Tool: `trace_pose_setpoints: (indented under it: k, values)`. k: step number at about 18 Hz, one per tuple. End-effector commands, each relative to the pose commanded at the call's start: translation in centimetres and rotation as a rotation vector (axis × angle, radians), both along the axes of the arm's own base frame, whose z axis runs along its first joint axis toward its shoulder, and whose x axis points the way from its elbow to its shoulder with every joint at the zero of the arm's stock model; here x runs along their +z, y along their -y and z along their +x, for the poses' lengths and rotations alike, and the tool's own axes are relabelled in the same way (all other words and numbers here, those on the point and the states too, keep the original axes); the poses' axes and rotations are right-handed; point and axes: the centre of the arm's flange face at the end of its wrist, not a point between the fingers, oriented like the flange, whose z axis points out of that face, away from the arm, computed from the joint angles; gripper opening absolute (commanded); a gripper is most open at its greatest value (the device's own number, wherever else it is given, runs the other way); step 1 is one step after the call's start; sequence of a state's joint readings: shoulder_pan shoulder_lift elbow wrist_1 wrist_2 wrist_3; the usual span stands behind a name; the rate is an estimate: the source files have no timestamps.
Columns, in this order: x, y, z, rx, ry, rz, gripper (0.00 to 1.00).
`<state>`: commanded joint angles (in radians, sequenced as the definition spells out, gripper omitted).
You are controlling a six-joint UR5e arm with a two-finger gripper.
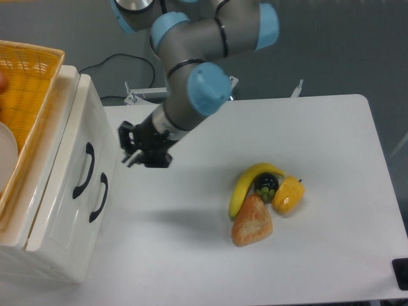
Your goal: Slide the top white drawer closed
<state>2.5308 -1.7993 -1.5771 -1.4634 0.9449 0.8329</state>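
Note:
The white cabinet (64,255) stands at the table's left edge, its front facing right. The top white drawer (71,150) carries the upper dark curved handle (86,169). Its front looks about flush with the lower drawer front (109,172), which has a like handle (100,197). My gripper (126,148) hangs just right of the cabinet front near its upper edge, fingers pointing left toward it. The jaws stand apart with nothing between them. I cannot tell if a fingertip touches the front.
A yellow wicker basket (29,83) sits on top of the cabinet. A banana (245,182), a yellow pepper (288,194), a bread piece (252,223) and a dark fruit (265,185) lie together at mid-right of the white table (319,127). A cable runs behind.

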Motion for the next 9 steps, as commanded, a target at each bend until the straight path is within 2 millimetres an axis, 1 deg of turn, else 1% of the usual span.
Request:
trace_pose_setpoints:
  k: [1, 2, 3, 6, 9]
  values:
    - [-0.2, 0.6, -1.5, 0.022, -0.003, 0.0, 0.55]
    - [-0.3, 1.6, -3.3, 0.042, -0.022, 0.0, 0.78]
    - [-0.2, 2.6, -4.7, 0.054, -0.062, -0.014, 1.0]
    - [-0.2, 5.1, -8.1, 0.081, -0.206, -0.078, 1.0]
    - [-1.4, 7.5, -11.6, 0.078, -0.286, -0.097, 1.0]
